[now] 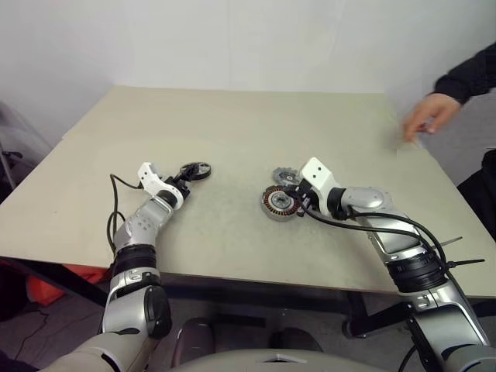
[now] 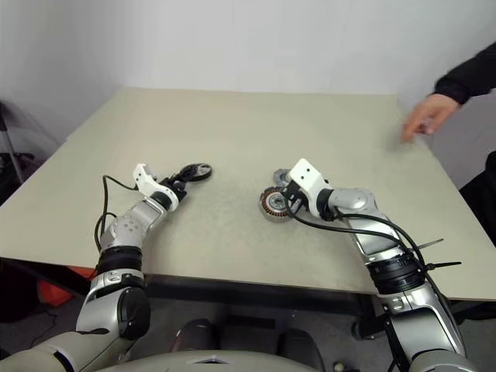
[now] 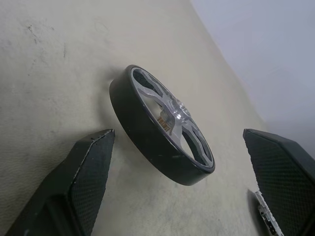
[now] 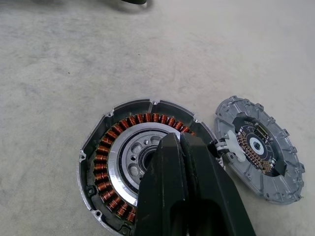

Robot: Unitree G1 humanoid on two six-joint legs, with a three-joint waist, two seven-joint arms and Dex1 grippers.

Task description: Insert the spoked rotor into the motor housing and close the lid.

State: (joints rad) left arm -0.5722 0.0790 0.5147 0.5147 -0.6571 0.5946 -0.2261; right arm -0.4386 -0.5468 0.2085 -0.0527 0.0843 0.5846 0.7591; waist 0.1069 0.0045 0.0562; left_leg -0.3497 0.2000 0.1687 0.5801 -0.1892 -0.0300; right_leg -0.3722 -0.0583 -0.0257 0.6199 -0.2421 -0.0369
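The spoked rotor (image 1: pixel 196 170), a black-rimmed ring with silver spokes, lies flat on the table left of centre. My left gripper (image 1: pixel 184 180) sits low just in front of it, open, and its two fingers (image 3: pixel 88 172) flank the rotor (image 3: pixel 162 125) without touching it. The motor housing (image 1: pixel 277 203), a metal ring of coppery windings around a silver hub, lies at mid-table. Over its right edge my right gripper (image 4: pixel 174 140) is shut with nothing between the fingers. Right behind the housing (image 4: pixel 113 167) lies the lid (image 4: pixel 258 147), a grey disc with a toothed edge.
A person's hand (image 1: pixel 430 115) in a dark sleeve hovers over the far right corner of the beige table (image 1: pixel 232 124). The table's right edge runs close to my right arm. A black cable hangs from each forearm.
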